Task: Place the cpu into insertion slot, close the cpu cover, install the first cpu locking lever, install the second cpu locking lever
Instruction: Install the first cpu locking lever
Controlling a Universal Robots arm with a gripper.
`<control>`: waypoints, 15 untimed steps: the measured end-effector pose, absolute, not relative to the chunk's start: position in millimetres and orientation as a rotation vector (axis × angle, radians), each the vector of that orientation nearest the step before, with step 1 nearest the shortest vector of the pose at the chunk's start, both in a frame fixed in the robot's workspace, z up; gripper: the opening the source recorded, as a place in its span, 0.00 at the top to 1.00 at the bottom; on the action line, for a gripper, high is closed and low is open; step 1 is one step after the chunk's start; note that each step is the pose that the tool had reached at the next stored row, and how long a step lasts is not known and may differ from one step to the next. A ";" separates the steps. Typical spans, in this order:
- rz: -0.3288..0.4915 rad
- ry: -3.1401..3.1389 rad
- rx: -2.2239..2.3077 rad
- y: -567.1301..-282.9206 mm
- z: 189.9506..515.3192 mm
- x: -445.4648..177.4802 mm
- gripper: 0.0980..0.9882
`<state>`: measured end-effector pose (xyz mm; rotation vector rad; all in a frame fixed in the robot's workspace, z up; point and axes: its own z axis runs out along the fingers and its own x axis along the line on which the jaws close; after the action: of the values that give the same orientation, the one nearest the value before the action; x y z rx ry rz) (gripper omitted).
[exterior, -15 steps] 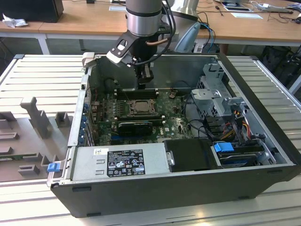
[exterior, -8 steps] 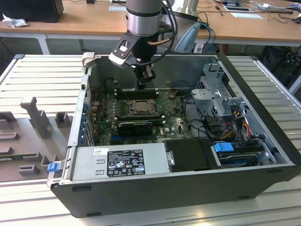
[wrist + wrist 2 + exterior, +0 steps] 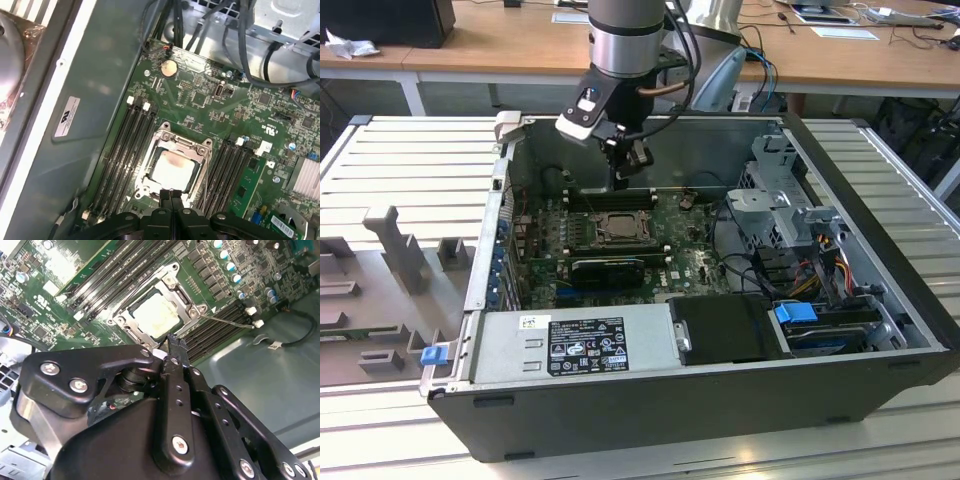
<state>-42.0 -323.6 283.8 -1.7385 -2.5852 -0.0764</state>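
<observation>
On the exterior view's left, a grey fixture tray lies beside the open computer case. Mid-case, the insertion slot sits on the green motherboard. The cpu lies in the slot, and the cpu cover is down around its pale top. The gripper hovers by the slot's edge, its fingers pressed together on nothing. A grey drive cage stands on the right.

cpu under cpu cover | memory slots either side | tool above cover
</observation>
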 end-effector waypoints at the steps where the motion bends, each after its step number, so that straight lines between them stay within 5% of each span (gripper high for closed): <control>1: -0.076 -2.596 -1.722 -323.6 283.8 -42.0 0.99; 15: -0.071 -2.762 -1.430 -323.6 283.7 -42.1 0.99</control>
<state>-42.1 -323.6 283.7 -1.4301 -2.7617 -0.0714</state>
